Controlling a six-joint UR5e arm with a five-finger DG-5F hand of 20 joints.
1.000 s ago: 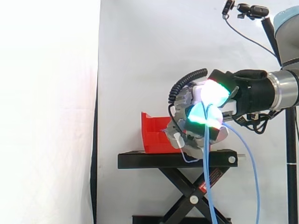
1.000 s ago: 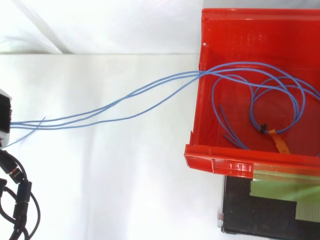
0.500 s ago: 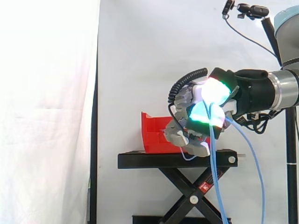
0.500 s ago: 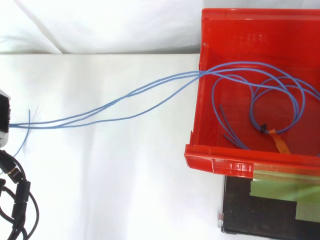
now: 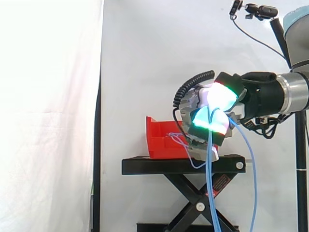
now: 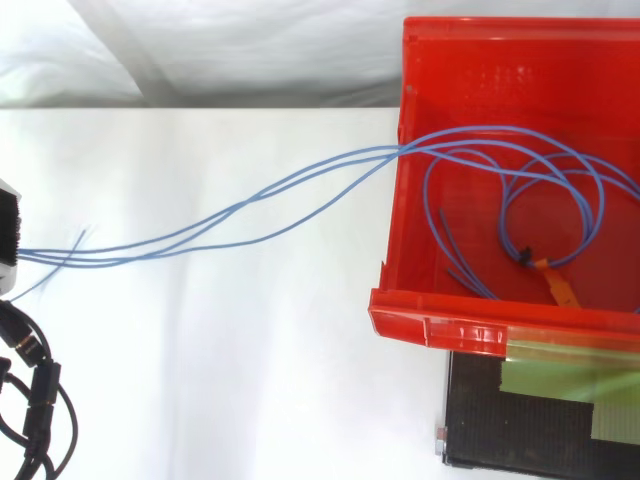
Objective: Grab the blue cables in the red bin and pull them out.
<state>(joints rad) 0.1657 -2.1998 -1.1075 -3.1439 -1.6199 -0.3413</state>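
Side view: the hand (image 5: 212, 121) has its fingers curled and clamped on the blue cables (image 5: 208, 183), which hang down below it. The red bin (image 5: 158, 140) sits well away from the hand, on the black stand (image 5: 183, 165). Top view: the cables (image 6: 385, 152) cross the bin's (image 6: 440, 325) side wall toward the hand, and several loops lie inside the bin.

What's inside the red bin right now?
Loose loops of blue cables, tied at one spot near a small orange tag. Several strands leave over the red bin's left wall toward the hand, curled round them. From the side, the bin's wall hides its inside.
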